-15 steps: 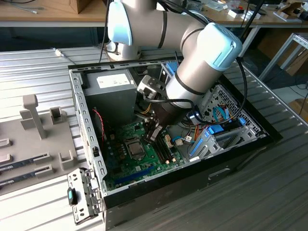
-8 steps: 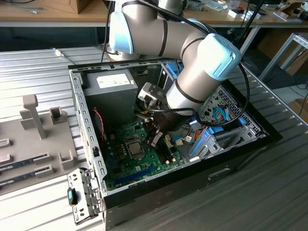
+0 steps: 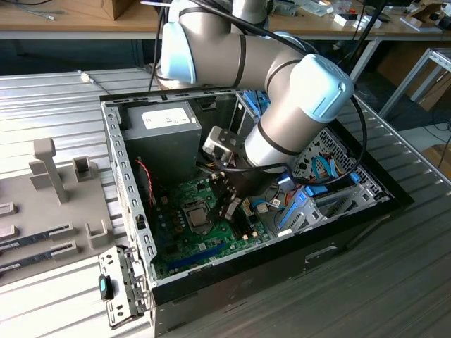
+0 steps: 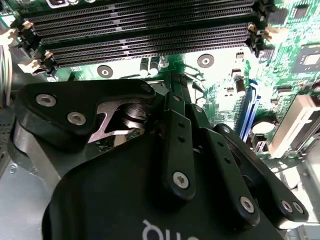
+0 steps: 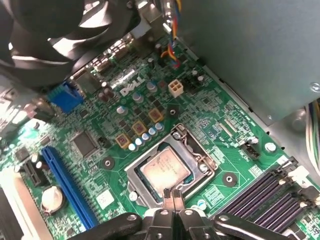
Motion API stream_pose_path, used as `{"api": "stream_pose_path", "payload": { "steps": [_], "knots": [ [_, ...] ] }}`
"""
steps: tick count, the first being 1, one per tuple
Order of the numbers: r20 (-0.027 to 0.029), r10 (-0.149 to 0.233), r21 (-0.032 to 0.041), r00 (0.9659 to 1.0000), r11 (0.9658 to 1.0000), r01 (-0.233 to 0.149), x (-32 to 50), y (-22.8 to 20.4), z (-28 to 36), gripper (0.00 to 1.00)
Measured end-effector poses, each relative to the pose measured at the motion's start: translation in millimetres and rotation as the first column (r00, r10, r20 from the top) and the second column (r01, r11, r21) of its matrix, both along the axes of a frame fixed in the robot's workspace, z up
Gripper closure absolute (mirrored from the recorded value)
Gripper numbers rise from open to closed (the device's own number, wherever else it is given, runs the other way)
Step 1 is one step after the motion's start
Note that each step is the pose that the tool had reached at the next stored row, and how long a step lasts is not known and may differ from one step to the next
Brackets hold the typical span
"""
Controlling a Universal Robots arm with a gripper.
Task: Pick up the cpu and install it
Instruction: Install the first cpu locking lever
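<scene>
**Claw closed at the socket edge, chip lying in the socket**

You see the small square cpu with silver-grey metal top [image 5: 164, 171] lying flat inside the metal-framed socket [image 5: 204, 168] on the green motherboard [image 5: 215, 125]. The black gripper [image 5: 172, 194] has its fingertips pressed together, holding nothing, just at the chip's edge. Around it stand the long black memory slots [image 5: 265, 192], a blue expansion slot [image 5: 67, 182] and small round capacitors [image 5: 145, 136]. In the exterior view, the grey arm [image 3: 282, 105] reaches into the open computer case [image 3: 232, 282].

support: ribbed metal table [image 3: 56, 91] | on it: open computer case [image 3: 134, 211], grey fixture tray [image 3: 42, 204]
</scene>
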State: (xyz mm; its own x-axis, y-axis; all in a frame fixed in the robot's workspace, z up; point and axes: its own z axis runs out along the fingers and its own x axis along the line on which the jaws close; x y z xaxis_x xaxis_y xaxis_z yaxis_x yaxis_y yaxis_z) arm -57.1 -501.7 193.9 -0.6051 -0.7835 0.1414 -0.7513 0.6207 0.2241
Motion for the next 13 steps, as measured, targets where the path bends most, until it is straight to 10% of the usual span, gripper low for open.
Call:
{"api": "stream_pose_path", "payload": {
  "steps": [5, 13],
  "knots": [
    [0.0001, 0.024, 0.0172, 0.9997, 0.9996, -0.024, 4.4, 0.0, -1.5, 0.89],
    [0.0022, 0.024, 0.1070, 0.9997, 0.9940, -0.024, 6.5, -0.7, -2.8, 0.89]
  ]
}}
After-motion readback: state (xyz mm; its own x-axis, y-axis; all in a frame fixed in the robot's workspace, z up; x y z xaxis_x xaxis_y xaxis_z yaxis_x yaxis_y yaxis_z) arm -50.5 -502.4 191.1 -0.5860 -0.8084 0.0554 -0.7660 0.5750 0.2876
